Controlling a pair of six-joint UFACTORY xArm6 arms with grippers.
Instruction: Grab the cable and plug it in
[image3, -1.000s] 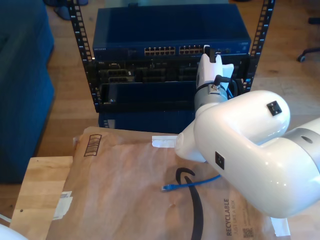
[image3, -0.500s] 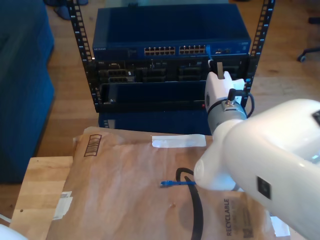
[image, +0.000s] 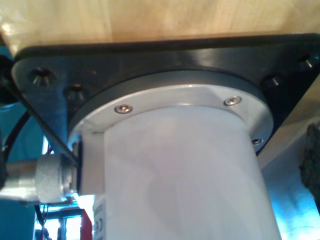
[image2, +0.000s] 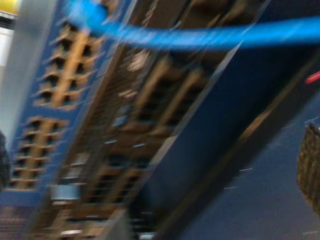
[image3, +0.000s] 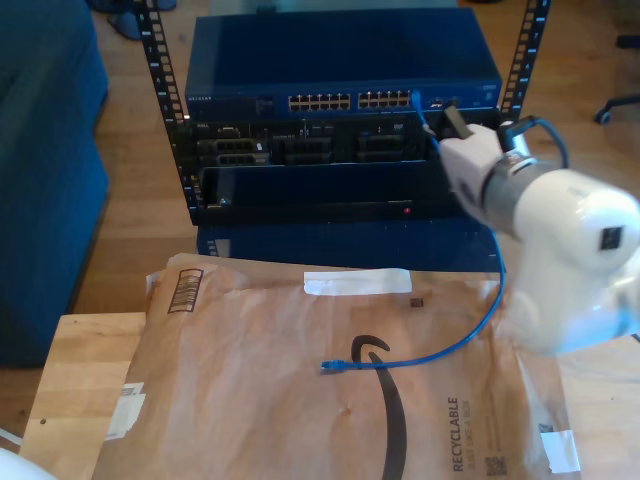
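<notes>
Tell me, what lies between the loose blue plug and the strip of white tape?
Only bare brown paper mailer, seen in the exterior view, between the plug and the tape.

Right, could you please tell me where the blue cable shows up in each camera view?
Exterior view: the blue cable curves from the brown paper up the exterior view's right toward the switch.
Second wrist view: a blurred blue band crossing before the ports.
First wrist view: a white arm column on a black plate.
Shared landmark: the switch.
</notes>
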